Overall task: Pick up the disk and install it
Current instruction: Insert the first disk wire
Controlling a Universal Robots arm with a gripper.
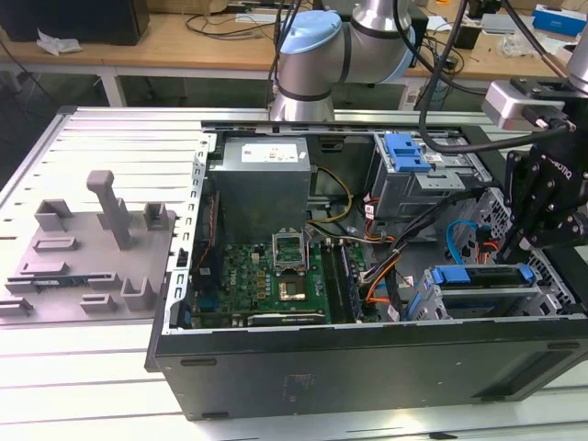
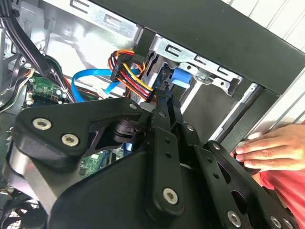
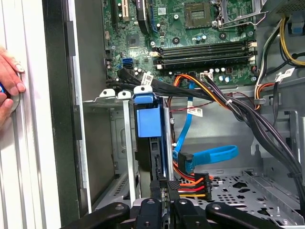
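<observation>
The disk (image 1: 482,277), silver in a bright blue carrier, sits in the drive cage at the front corner of the open computer case, toward the exterior view's right. My black gripper (image 1: 516,253) hangs over its end on that side. In the first wrist view the disk (image 3: 148,121) stands edge-on in the metal bay, its blue carrier end toward the motherboard. There my gripper (image 3: 164,193) is shut on its near end. The second wrist view looks along the gripper (image 2: 164,98) to the disk's blue carrier tab (image 2: 182,76).
A person's hand (image 3: 9,81) is over the white slatted table outside the case, also seen as a hand (image 2: 271,152). Orange-and-black cable bundles (image 3: 224,100) and a blue cable (image 3: 209,155) run beside the bay. A second cage with a blue latch (image 1: 407,152) stands behind. A grey fixture plate (image 1: 92,248) lies left.
</observation>
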